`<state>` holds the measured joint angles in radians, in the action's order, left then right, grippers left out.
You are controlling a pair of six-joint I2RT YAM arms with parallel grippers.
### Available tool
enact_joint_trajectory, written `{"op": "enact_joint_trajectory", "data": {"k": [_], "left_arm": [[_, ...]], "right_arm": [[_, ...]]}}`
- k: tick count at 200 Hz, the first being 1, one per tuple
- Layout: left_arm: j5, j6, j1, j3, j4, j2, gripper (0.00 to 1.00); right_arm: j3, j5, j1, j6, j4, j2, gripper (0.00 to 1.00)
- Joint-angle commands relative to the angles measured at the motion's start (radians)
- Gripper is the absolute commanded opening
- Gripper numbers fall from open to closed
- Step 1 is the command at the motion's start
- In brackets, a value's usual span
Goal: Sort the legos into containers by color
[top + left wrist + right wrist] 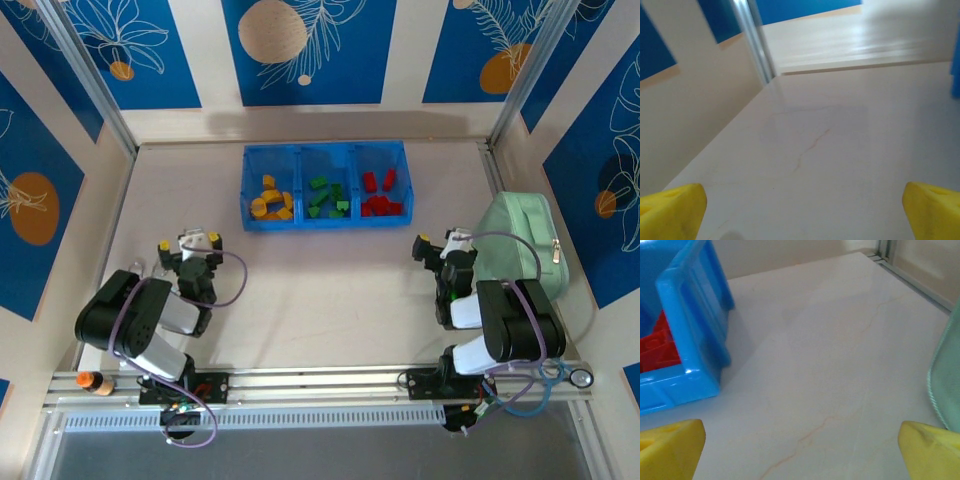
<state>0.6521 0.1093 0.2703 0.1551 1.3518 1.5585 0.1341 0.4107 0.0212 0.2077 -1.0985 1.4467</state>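
Gaping left gripper (188, 243), right gripper (446, 240); legos (320, 198) lie sorted.

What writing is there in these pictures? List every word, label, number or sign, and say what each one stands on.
No text can be read in any view.
Blue bin: no label or lettering on its walls.
Mint-green pouch: no lettering can be made out; any tag is too small to tell.
Wall panels: leaf and circle drawings, no words or numbers.
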Motion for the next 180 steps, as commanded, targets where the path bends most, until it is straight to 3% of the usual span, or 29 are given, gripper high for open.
{"op": "enact_joint_trajectory", "data": {"k": [1, 13, 25, 34, 66, 91, 140, 152, 165, 173, 180], "left_arm": [[-0.080, 0.103, 0.039, 0.037, 0.056, 0.033, 1.00], [-0.075, 0.110, 0.049, 0.041, 0.056, 0.038, 1.00], [-0.076, 0.109, 0.049, 0.039, 0.056, 0.034, 1.00], [-0.077, 0.110, 0.049, 0.036, 0.056, 0.032, 1.00], [-0.097, 0.096, 0.050, -0.020, 0.056, -0.041, 1.00], [-0.130, 0.091, 0.038, 0.007, 0.056, 0.013, 1.00], [-0.189, 0.067, -0.004, 0.035, 0.034, 0.024, 0.99], [-0.231, 0.037, -0.034, 0.058, -0.062, -0.005, 0.99], [-0.350, -0.037, -0.108, 0.113, -0.244, -0.011, 0.99], [-0.365, -0.055, -0.145, 0.173, -0.260, 0.039, 0.99], [-0.404, -0.086, -0.165, 0.223, -0.435, -0.002, 0.99]], "right_arm": [[0.042, -0.074, 0.011, -0.045, -0.082, -0.009, 0.99], [0.056, -0.143, 0.031, -0.098, -0.100, 0.044, 0.99], [0.062, -0.073, 0.103, -0.169, -0.239, 0.144, 0.99], [0.064, -0.005, 0.164, -0.225, -0.234, 0.146, 0.99], [0.001, -0.118, 0.121, -0.210, -0.304, 0.132, 0.99], [0.028, -0.082, 0.158, -0.251, -0.301, 0.156, 0.99], [0.201, -0.088, 0.077, -0.141, 0.118, 0.080, 0.99], [0.258, -0.094, 0.041, -0.094, 0.230, 0.083, 0.99], [0.257, -0.143, 0.000, -0.059, 0.251, 0.073, 0.99], [0.257, -0.123, 0.010, -0.065, 0.238, 0.078, 0.99], [0.257, -0.125, 0.008, -0.062, 0.243, 0.077, 0.99]]}}
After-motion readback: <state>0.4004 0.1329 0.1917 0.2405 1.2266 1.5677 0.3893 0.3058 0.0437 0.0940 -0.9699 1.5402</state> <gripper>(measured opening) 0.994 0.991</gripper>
